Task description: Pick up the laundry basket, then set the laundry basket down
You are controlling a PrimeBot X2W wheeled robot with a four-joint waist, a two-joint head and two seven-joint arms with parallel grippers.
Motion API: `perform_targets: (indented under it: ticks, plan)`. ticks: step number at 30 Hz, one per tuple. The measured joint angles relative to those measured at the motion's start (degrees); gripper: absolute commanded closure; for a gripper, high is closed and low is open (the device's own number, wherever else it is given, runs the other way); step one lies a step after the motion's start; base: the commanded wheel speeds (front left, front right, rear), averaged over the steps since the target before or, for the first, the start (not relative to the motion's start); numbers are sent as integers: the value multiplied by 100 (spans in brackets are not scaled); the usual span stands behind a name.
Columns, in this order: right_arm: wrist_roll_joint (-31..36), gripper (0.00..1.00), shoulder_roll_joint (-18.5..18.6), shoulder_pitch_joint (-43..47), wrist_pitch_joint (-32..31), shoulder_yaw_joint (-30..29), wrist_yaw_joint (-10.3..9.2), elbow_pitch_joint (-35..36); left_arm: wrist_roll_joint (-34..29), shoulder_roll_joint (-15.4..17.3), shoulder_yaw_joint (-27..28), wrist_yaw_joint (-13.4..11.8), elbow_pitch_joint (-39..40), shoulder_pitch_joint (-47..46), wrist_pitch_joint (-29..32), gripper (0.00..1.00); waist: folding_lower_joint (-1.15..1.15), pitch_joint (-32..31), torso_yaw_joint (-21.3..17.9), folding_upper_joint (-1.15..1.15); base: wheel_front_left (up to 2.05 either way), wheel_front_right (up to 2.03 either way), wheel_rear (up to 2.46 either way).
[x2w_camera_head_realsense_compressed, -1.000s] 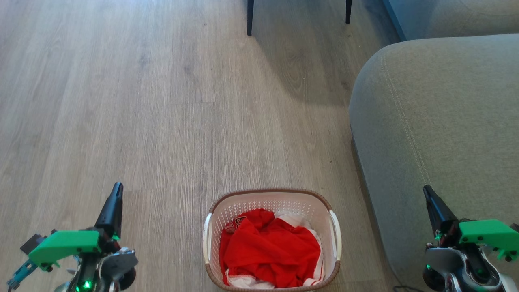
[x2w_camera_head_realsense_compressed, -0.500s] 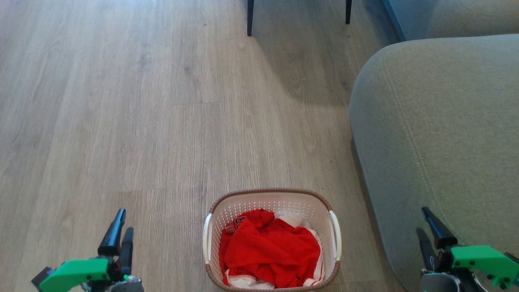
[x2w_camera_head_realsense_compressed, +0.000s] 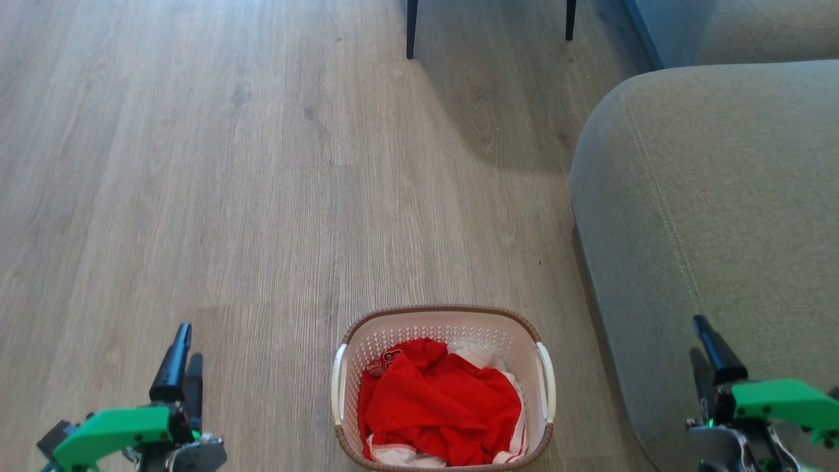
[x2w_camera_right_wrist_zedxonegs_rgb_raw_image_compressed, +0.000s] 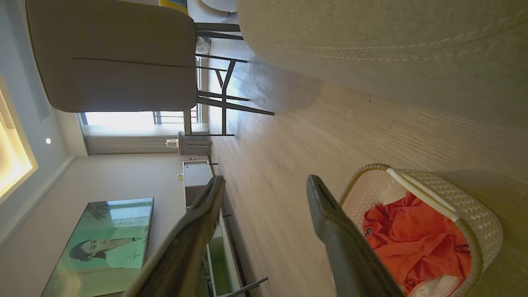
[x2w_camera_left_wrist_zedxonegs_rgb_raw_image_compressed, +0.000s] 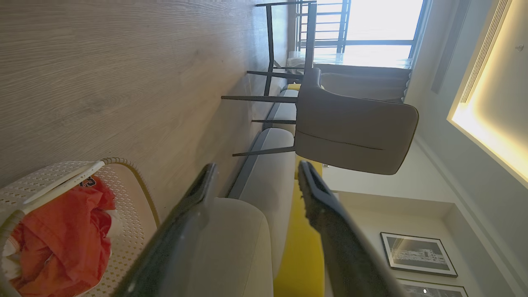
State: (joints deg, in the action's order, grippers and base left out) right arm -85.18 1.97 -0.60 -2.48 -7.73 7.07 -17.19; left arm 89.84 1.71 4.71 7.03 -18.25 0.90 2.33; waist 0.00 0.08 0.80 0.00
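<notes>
The laundry basket (x2w_camera_head_realsense_compressed: 446, 309) stands on the wood floor at the bottom centre of the head view, white with perforated walls, a brown rim and white side handles (x2w_camera_head_realsense_compressed: 337, 384). Red and white clothes (x2w_camera_head_realsense_compressed: 439, 406) fill it. My left gripper (x2w_camera_head_realsense_compressed: 189, 344) hovers to its left, open and holding nothing, clear of the basket. My right gripper (x2w_camera_head_realsense_compressed: 698, 335) hovers to its right in front of the sofa, also open and holding nothing. The left wrist view has the basket (x2w_camera_left_wrist_zedxonegs_rgb_raw_image_compressed: 123, 165) left of the open left gripper (x2w_camera_left_wrist_zedxonegs_rgb_raw_image_compressed: 258, 167). In the right wrist view the basket (x2w_camera_right_wrist_zedxonegs_rgb_raw_image_compressed: 474, 214) is right of the open right gripper (x2w_camera_right_wrist_zedxonegs_rgb_raw_image_compressed: 266, 180).
A grey sofa (x2w_camera_head_realsense_compressed: 708, 196) runs close along the basket's right side. Two dark chair legs (x2w_camera_head_realsense_compressed: 411, 29) stand at the far end of the floor. The wrist views show a grey chair (x2w_camera_left_wrist_zedxonegs_rgb_raw_image_compressed: 354, 132) and a television (x2w_camera_right_wrist_zedxonegs_rgb_raw_image_compressed: 103, 243).
Both grippers have dropped lower in the head view and now show two separated fingers each, where a second ago one finger showed. The view has shifted slightly. The basket stays put.
</notes>
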Motion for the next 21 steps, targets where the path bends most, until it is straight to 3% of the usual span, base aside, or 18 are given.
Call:
perform_targets:
  ticks: [8,21]
  plan:
    - [513,0,0,-55,118,-14,0,226,-185,0,75,1,91,-100,-98,0,0,-5,47,0,0,0,0]
    - [2345,0,0,-282,318,281,0,954,-938,1,109,1,469,-137,-333,0,0,24,132,0,0,0,0]
